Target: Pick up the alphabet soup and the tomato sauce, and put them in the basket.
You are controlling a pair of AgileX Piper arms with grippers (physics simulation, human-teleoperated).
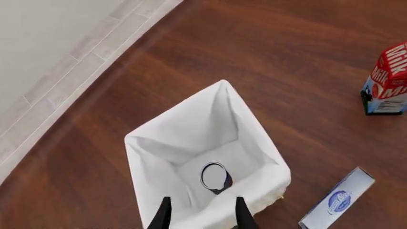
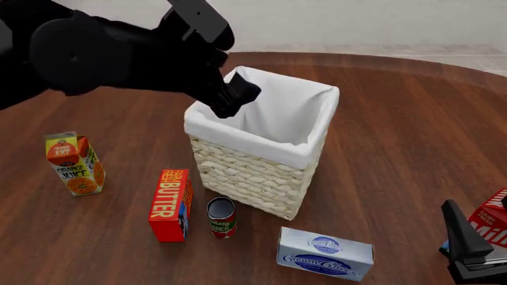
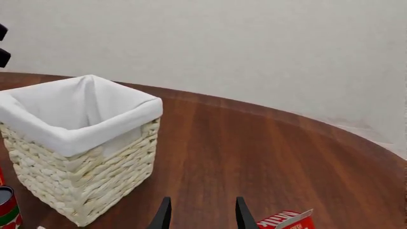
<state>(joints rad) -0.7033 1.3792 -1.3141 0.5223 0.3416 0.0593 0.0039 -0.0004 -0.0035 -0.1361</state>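
Wicker basket at frame centre holds the soup can; your left gripper hangs released above. Next, grasp the tomato can, lower centre.

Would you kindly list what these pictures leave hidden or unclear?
- Alphabet soup: left wrist view shows only its top inside the basket; label hidden. Front view: basket wall hides it.
- Left end effector: front view, the arm covers its fingers.
- Right end effector: right wrist view's edge cuts its fingers.
- Tomato sauce: label print too small.
- Milk carton: cut by the front view's edge.
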